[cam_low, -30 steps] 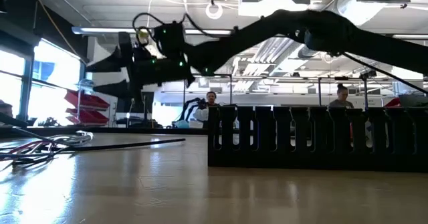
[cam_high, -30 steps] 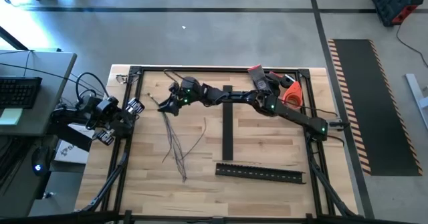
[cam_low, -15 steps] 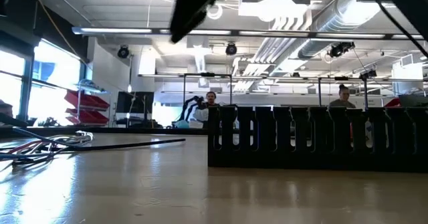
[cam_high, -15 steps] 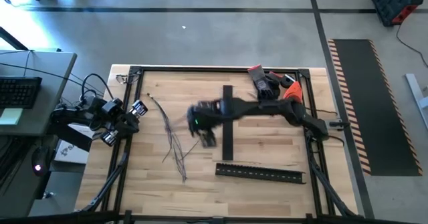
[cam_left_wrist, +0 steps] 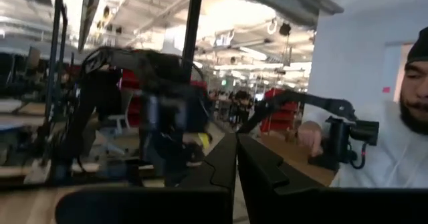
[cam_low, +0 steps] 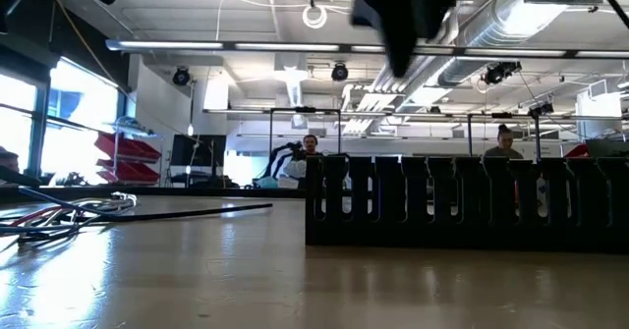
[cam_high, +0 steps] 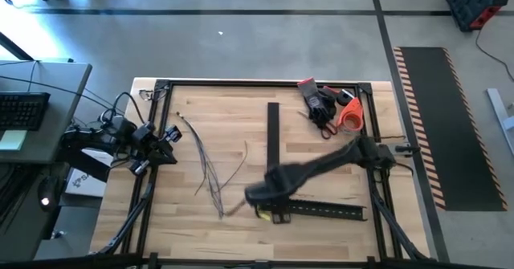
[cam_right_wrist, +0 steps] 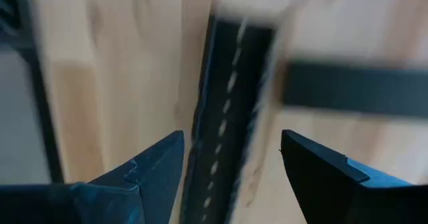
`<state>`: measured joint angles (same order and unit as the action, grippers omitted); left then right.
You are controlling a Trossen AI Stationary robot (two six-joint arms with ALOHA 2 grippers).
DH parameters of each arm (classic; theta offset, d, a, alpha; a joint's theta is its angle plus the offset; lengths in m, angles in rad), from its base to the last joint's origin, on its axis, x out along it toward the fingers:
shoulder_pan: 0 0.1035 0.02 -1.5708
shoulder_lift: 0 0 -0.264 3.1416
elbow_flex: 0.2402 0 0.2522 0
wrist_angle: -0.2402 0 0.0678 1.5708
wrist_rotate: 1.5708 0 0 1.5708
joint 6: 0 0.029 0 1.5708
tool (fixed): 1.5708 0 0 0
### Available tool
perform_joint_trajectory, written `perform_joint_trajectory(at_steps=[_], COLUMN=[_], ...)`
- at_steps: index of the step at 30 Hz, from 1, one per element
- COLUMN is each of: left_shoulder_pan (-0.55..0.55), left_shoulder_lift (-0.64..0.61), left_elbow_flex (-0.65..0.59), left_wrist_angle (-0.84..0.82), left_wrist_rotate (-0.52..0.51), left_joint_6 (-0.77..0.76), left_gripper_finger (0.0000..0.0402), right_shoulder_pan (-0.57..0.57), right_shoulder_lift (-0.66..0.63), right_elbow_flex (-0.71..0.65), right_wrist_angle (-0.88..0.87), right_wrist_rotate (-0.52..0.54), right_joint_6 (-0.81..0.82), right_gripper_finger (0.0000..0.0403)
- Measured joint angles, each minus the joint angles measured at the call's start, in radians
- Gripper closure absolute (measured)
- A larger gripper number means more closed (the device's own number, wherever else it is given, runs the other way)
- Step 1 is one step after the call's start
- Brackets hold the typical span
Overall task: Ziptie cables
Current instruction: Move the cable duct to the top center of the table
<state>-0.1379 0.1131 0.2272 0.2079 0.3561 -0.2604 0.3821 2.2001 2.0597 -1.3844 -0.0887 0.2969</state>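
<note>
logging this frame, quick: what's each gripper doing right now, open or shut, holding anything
Left gripper: shut, holding nothing, at the table's left edge.
Right gripper: open, empty, above the slotted black rail near the front of the table.

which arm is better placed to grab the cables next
Probably the right. Its hand is open over the table beside the near slotted rail, close to the cables. The left hand is shut, back at the table's left edge.

Open wood around the cables (cam_high: 210, 171); upright rail (cam_high: 273, 144) and slotted rail (cam_high: 321, 209) flanking.
</note>
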Motion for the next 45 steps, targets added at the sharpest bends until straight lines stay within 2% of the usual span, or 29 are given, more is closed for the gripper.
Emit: perform_joint_trajectory(at_steps=[6,13,18,21,23,26,29,34,40,45], left_shoulder_pan=[0.000,0.000,0.000,0.000,-0.001,0.000,0.000,0.000,0.000,0.000], left_shoulder_lift=[0.000,0.000,0.000,0.000,0.000,0.005,0.006,0.014,0.020,0.028], left_elbow_flex=[-0.008,-0.040,-0.051,-0.051,-0.051,-0.051,-0.051,-0.052,-0.051,-0.051], left_wrist_angle=[-0.017,-0.022,-0.024,-0.023,-0.020,-0.022,-0.023,-0.024,-0.028,-0.028], left_wrist_rotate=[-0.006,-0.095,-0.162,-0.184,-0.217,-0.246,-0.285,-0.291,-0.295,-0.290], left_joint_6=[0.000,-0.017,-0.024,-0.022,-0.013,-0.007,0.002,0.002,0.003,0.003], left_gripper_finger=[0.0401,0.0401,0.0401,0.0401,0.0401,0.0401,0.0401,0.0401,0.0401,0.0401], right_shoulder_pan=[0.074,0.052,0.039,0.036,0.030,0.027,0.016,-0.004,-0.041,-0.138], right_shoulder_lift=[-0.140,-0.387,-0.461,-0.449,-0.453,-0.447,-0.451,-0.450,-0.467,-0.532], right_elbow_flex=[-0.342,-0.740,-0.903,-0.980,-1.016,-1.072,-1.095,-1.070,-0.972,-0.933], right_wrist_angle=[0.062,0.368,0.466,0.496,0.533,0.628,0.681,0.694,0.705,0.706], right_wrist_rotate=[-0.041,-0.044,-0.044,-0.048,-0.064,-0.108,-0.114,-0.105,-0.058,0.020], right_joint_6=[0.107,0.229,0.239,0.222,0.226,0.248,0.257,0.275,0.282,0.360], right_gripper_finger=[0.0167,0.0167,0.0167,0.0168,0.0176,0.0210,0.0266,0.0385,0.0401,0.0402])
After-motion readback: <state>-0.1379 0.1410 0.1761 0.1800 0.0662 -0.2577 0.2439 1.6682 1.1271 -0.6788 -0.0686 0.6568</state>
